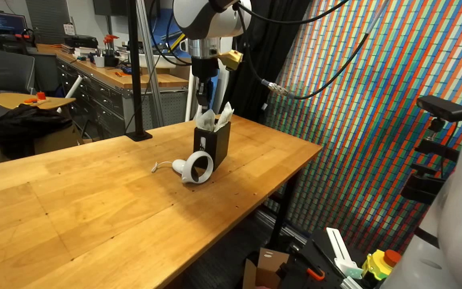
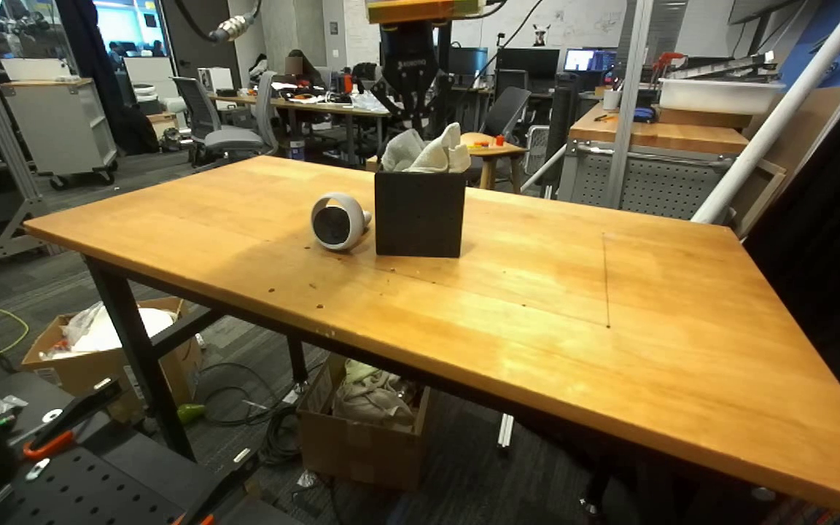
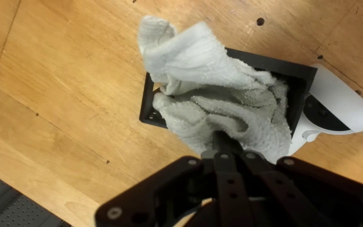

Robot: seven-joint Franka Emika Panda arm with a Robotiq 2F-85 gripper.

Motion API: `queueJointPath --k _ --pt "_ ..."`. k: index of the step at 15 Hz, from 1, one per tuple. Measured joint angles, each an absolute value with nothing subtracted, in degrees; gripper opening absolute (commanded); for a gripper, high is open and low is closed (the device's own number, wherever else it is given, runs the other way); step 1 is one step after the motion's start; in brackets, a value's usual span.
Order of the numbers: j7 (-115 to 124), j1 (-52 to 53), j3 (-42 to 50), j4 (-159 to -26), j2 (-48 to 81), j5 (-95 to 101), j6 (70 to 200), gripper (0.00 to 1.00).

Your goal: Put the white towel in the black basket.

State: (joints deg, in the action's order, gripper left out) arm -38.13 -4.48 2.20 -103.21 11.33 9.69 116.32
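The white towel is bunched inside the black basket, its folds covering most of the opening in the wrist view. Loose corners of the towel stick up above the rim in both exterior views, where the basket is upright on the table. Above the opening, my gripper points downward with its fingers together. In the wrist view the gripper ends over a fold at one long side of the basket, at or against the cloth. Whether any cloth is pinched between the tips cannot be seen.
A white ring-shaped controller lies close beside the basket, with its strap trailing over the wooden table. A black post rises at the table's edge. Below the table is an open cardboard box.
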Motion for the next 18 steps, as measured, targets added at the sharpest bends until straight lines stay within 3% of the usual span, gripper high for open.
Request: queueJointPath --k 18 --pt "-38.74 -8.56 2.67 -111.08 14.74 1.29 120.80 0.00"
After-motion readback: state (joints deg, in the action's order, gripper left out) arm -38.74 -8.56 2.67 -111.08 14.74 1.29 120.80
